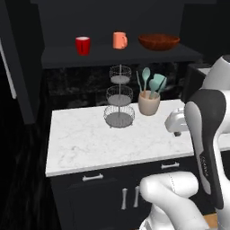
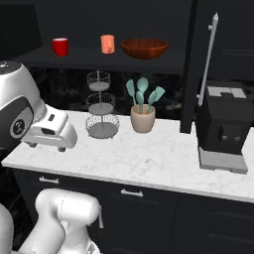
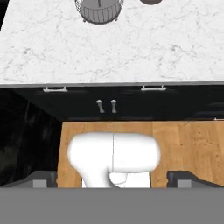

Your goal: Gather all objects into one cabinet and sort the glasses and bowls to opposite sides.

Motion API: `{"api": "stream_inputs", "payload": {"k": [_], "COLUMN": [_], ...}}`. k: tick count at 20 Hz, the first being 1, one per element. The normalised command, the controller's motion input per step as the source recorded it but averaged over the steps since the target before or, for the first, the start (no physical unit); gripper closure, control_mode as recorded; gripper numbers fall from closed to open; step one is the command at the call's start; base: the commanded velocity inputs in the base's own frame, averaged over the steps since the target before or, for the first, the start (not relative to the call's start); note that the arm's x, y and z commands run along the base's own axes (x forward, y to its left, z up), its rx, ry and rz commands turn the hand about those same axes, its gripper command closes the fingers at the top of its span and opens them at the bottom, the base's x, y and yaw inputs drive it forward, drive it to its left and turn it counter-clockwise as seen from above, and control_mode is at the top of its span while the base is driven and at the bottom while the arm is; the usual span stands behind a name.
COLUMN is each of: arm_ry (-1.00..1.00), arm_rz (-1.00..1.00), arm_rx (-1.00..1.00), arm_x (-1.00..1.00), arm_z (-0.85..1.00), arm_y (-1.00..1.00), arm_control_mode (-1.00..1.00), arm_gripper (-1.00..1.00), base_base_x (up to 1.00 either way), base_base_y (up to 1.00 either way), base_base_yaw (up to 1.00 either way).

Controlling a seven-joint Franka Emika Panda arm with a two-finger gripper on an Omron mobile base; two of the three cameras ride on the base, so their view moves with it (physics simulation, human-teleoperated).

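White arm link fills the near corner of both base views, folded low in front of the lower cabinets [image 1: 108, 197]. Hand points down over the wood floor [image 3: 192, 144]. Two dark fingers [image 3: 41, 178] sit at the bottom corners of the hand view, spread wide, nothing between them: released.

Task things are all up on the dark cabinet shelf [image 1: 121, 56], door [image 2: 208, 64] swung open with its long silver bar handle. In the left base view the red mug [image 1: 82, 45] is at about 11 o'clock, the salmon-orange cup [image 1: 119, 40] at 12, and the reddish-brown bowl [image 1: 158, 42] at 1 o'clock. Cups are well apart from each other, and the bowl stands near the cup but not touching. I can spot only one salmon cup.

Below on the marble worktop [image 1: 90, 143]: three-tier wire basket stand [image 1: 119, 99], a crock with teal utensils [image 1: 149, 96] just beside it at 3 o'clock, and a black coffee machine [image 2: 224, 124] far right in the right base view.

Judgement: the sort looks nearly right, with mugs left and bowl right. To do the step well, raise the arm clear of the worktop edge, approach the shelf level, grip a cup by its rim or side, and keep clear of the basket stand top and the open door.

Writing: a small dark mark on the arm's forearm link, too blurred to read. No other labels.
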Motion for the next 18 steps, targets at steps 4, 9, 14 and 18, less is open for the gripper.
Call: {"api": "stream_inputs", "payload": {"k": [4,9,14,18], "arm_ry": [0.00,0.00,0.00,0.00], "arm_rz": [0.00,0.00,0.00,0.00], "arm_rx": [0.00,0.00,0.00,0.00], "arm_x": [0.00,0.00,0.00,0.00], "arm_z": [0.00,0.00,0.00,0.00], "arm_y": [0.00,0.00,0.00,0.00], "arm_control_mode": [1.00,1.00,1.00,1.00], "arm_gripper": [-1.00,-1.00,-1.00,-1.00], "base_base_x": [-0.94,-0.32,-0.24,-0.11], "base_base_y": [-0.14,-0.03,-0.10,-0.05], "base_base_yaw": [-0.14,-0.52,-0.79,-0.88]}}
